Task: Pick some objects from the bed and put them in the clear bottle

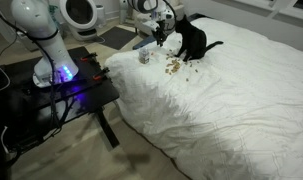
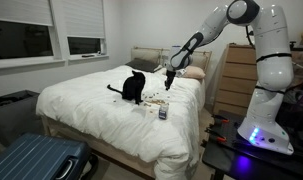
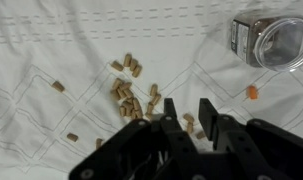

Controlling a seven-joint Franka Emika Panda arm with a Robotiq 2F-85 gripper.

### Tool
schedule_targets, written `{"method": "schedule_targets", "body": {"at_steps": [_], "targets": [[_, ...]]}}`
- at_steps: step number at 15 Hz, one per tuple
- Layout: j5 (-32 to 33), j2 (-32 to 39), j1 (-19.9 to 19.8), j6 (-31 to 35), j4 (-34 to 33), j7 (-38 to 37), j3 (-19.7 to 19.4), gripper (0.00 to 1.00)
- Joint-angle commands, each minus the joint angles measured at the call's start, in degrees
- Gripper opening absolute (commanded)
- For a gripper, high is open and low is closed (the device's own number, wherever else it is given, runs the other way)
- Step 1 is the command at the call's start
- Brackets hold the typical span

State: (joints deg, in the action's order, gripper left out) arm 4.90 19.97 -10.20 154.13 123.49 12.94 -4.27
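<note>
Tan-brown pellet objects [image 3: 131,95] lie in a loose cluster on the white bed [image 3: 51,40], seen also in both exterior views [image 1: 174,66] [image 2: 151,104]. My gripper [image 3: 187,102] hovers high above the cluster's right edge. Its jaws stand apart, and only pellets lying on the duvet show through the gap. The clear bottle [image 3: 269,42] stands upright at the upper right of the wrist view, mouth toward the camera. It sits near the bed's edge in the exterior views [image 1: 144,57] [image 2: 161,113]. The gripper [image 1: 161,38] [image 2: 167,82] hangs over the pellets.
A black cat [image 1: 191,40] [image 2: 134,86] sits on the bed right beside the pellets and the gripper. One orange bit [image 3: 252,92] lies below the bottle. A black table [image 1: 66,85] carries the arm's base beside the bed. A blue suitcase [image 2: 36,160] stands on the floor.
</note>
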Motion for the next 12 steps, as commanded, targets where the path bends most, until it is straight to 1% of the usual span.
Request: {"method": "schedule_targets", "body": {"at_steps": [1, 2, 3, 5, 6, 7, 12], "targets": [[-0.3, -0.5, 0.2, 0.4, 0.5, -0.2, -0.2, 0.6], [-0.1, -0.8, 0.4, 0.6, 0.9, -0.5, -0.3, 0.66], [-0.1, -1.3, 0.4, 0.9, 1.5, -0.6, -0.4, 0.74], [0.2, -2.0, 0.7, 1.6, 2.6, -1.3, -0.7, 0.87], [0.4, -2.3, 0.8, 2.1, 3.3, -1.6, -0.9, 0.96], [0.3, -2.7, 0.9, 2.6, 4.0, -1.8, -0.9, 1.0], [1.4, -4.7, 1.8, 4.5, 7.7, -5.1, -2.3, 1.0]]}}
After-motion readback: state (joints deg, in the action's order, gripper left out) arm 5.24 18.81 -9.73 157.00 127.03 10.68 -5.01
